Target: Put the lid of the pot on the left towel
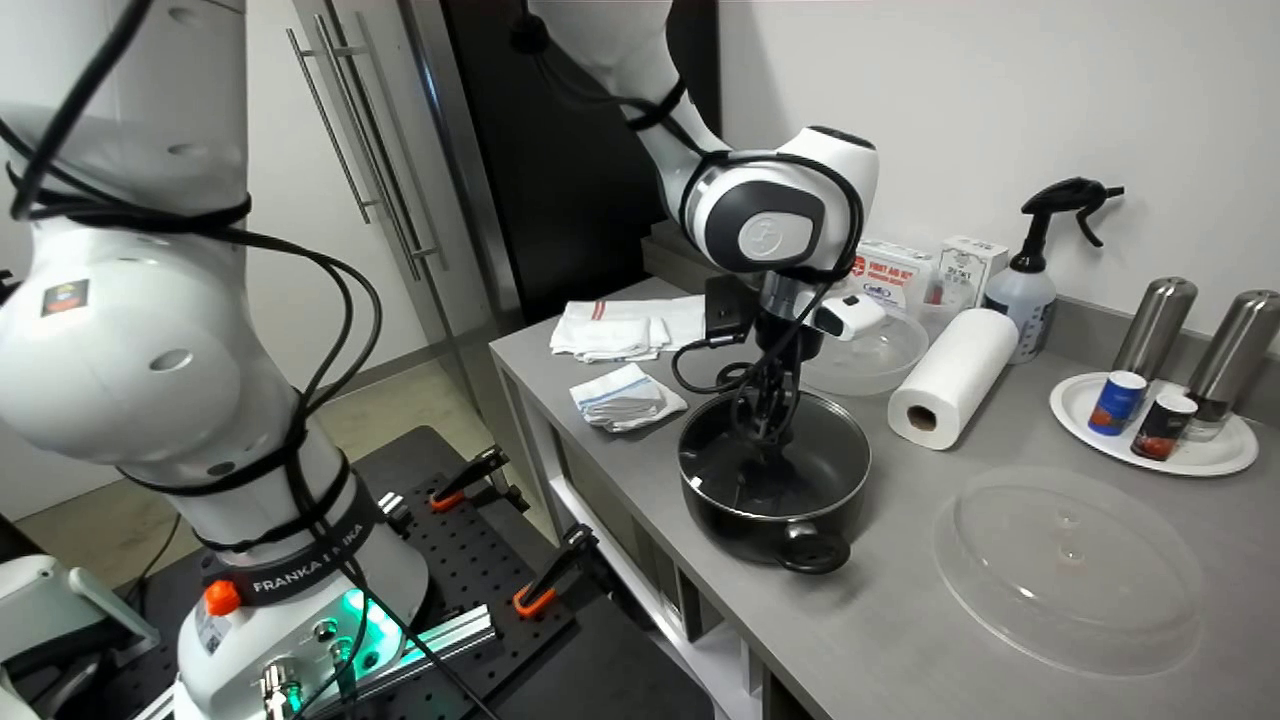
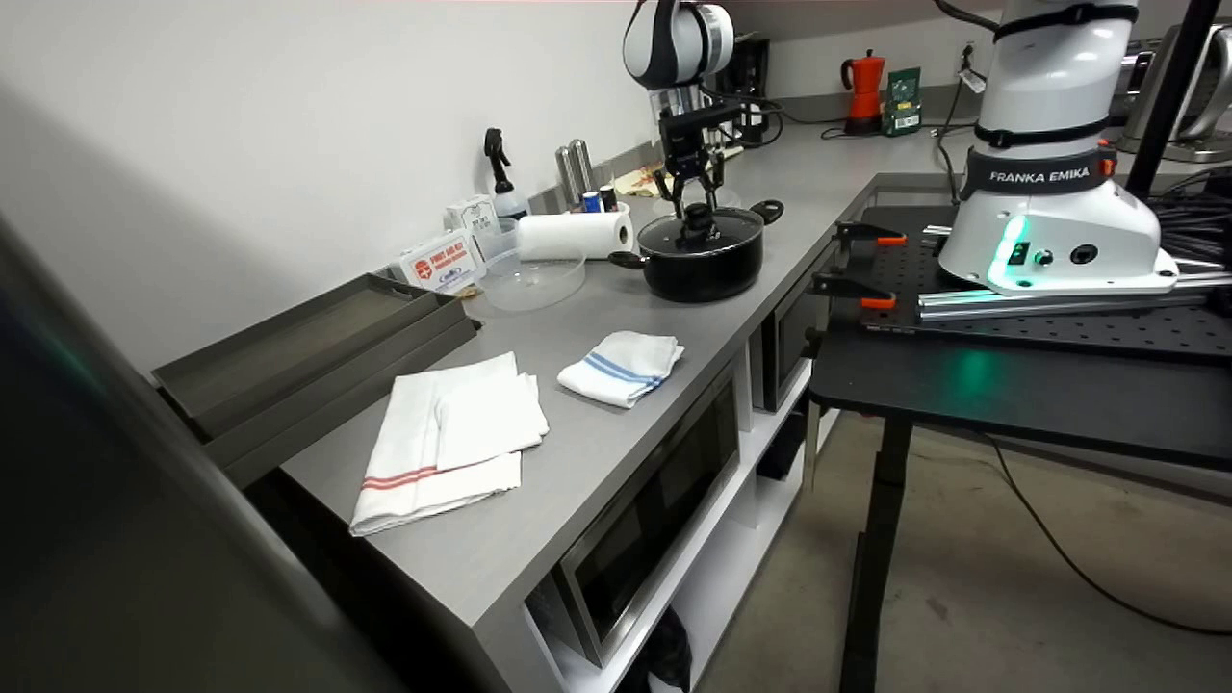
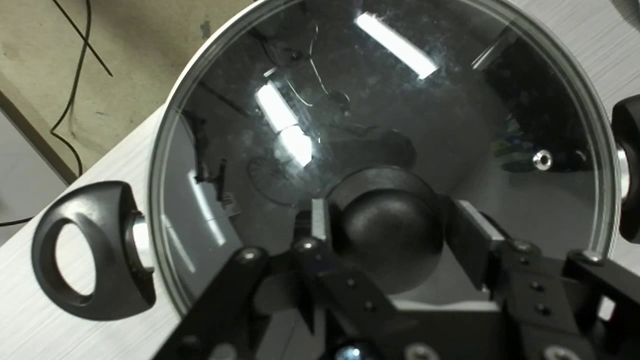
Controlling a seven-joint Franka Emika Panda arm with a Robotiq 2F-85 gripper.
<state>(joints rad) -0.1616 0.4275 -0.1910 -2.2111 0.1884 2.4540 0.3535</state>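
A: Which step of the task do we have in hand?

B: The grasp, we judge. The glass lid (image 3: 390,120) sits on the black pot (image 2: 707,277); the pincer (image 3: 389,216) stands over it with its fingers apart, one on each side of the knob (image 3: 392,250). Whether they pinch it or only flank it, we cannot make out.

A: What does the next move call for?

B: A firm hold on the knob, then a straight lift until the lid clears the pot. We should then carry it left, over or around the smaller, blue-striped cloth (image 2: 621,369), and lower it level onto the larger, red-striped one, which we take for the left towel (image 2: 414,438). The rounded knob may let the lid tilt.

A: How do we describe the surface and the room?

B: The grey worktop (image 2: 568,443) runs along a white wall (image 2: 318,144). In an exterior view we note, right of the pot, a paper-towel roll (image 1: 955,378), a clear plastic disc (image 1: 1070,600) nearer, and a white plate (image 1: 1070,405) farther right, bearing small canisters (image 1: 1117,405). A dark-fronted appliance (image 2: 654,500) sits below the worktop; a red moka pot (image 2: 864,91) stands at the far end.
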